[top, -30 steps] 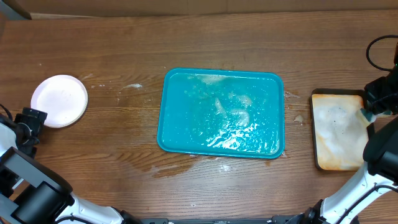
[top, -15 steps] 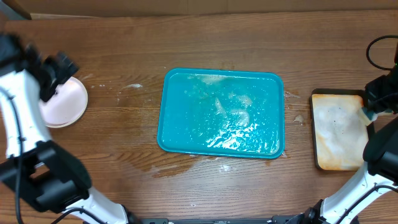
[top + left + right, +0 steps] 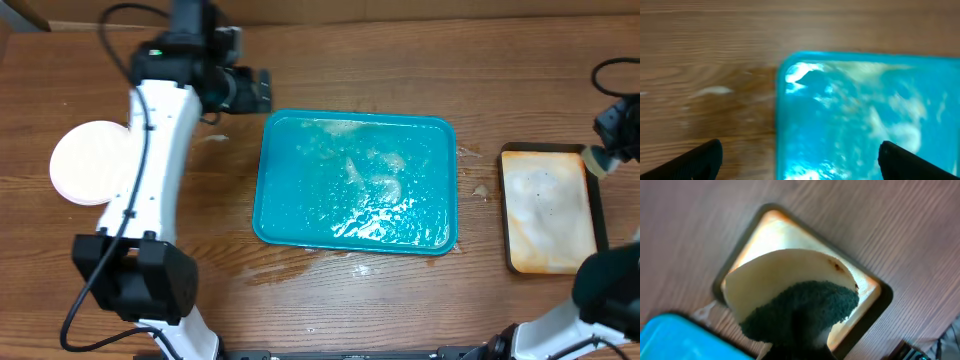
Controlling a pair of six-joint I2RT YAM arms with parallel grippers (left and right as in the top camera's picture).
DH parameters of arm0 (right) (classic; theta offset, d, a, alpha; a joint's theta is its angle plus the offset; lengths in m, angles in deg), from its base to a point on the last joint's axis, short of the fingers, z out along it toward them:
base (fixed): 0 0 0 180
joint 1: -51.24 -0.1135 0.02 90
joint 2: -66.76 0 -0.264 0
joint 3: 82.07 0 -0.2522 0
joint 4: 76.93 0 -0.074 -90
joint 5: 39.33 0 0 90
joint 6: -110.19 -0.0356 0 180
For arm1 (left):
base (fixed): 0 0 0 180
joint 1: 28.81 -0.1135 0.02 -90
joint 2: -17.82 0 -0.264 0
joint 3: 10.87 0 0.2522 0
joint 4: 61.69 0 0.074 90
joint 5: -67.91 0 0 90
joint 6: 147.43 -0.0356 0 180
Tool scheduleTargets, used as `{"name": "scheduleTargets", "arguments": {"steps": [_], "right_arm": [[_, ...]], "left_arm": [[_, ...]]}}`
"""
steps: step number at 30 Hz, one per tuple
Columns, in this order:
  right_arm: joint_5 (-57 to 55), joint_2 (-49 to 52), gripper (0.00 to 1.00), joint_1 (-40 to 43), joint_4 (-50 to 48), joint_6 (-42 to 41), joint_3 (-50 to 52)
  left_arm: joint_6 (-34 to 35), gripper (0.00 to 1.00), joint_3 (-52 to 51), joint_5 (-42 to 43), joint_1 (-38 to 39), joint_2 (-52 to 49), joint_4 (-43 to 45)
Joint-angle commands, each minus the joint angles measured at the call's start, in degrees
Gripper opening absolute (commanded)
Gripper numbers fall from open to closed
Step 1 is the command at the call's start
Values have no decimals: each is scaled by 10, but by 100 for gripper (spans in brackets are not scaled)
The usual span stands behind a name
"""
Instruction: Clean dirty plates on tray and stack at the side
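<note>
- Since no plate shows inside the tray (image 3: pixel 290 200), judge the cleaning stage as most likely finished. In the overhead view you see only foamy water on its teal floor.
- Locate the plates (image 3: pixel 80 165) on the table (image 3: pixel 200 250), well to the left of the tray and apart from its rim. You see one white round outline from above, partly covered by the left arm (image 3: pixel 150 160). How many plates lie in the pile cannot be told, and no smear is visible on the top face.
- Treat the stacking as apparently done as well. As far as the views show, what is left is to confirm the count and to park the tools.
- Check the left gripper (image 3: pixel 255 90). It hovers just beyond the tray's far-left corner, with its jaws spread to their widest. In the left wrist view the fingertips (image 3: pixel 705 157) stand at the lower corners of the frame, with only table and tray rim showing between them. It holds nothing and touches nothing.
- Check the right gripper (image 3: pixel 603 152). It sits well to the right of the tray, over the smaller dark-rimmed tray (image 3: pixel 545 225), and its jaws are fully closed.
- In the right wrist view the sponge (image 3: pixel 805 305), a dark green scouring face on a pale body, fills the place where the fingers meet. Read this as a clamp on the sponge; the fingers themselves are hidden.
</note>
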Motion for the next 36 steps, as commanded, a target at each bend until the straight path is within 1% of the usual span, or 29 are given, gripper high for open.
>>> {"name": "scheduleTargets", "arguments": {"steps": [1,4,6,9,13,16,20,21,24,30,36], "right_arm": [[0,-54,4,-31,3,3,-12],[-14,-102,4,-42,6,2,-12],[-34,-119,4,-38,19,-10,-12],[-50,-128,4,-28,51,-43,-11],[-50,-127,4,-25,60,-53,16],[-49,-126,4,-25,26,-55,75],[-35,-123,4,-25,-52,-54,186],[-23,-119,4,-25,-87,-54,233],[-9,-110,4,-26,-134,-52,287],[16,-84,4,-26,-178,-47,339],[16,-63,4,-26,-191,-48,341]], "left_arm": [[-17,100,7,-10,50,2,-8],[-17,100,7,-10,92,1,-9],[-17,100,7,-10,107,0,-9],[-17,100,5,-10,122,-1,-7],[-17,100,3,-10,128,-3,0],[-17,100,3,-10,128,-6,-1],[-17,100,3,-10,128,-8,-1],[-17,100,3,-10,128,-8,-1],[-17,100,3,-10,128,-8,-1],[-17,100,3,-10,127,-8,-1],[-17,100,3,-11,127,-8,0]]}}
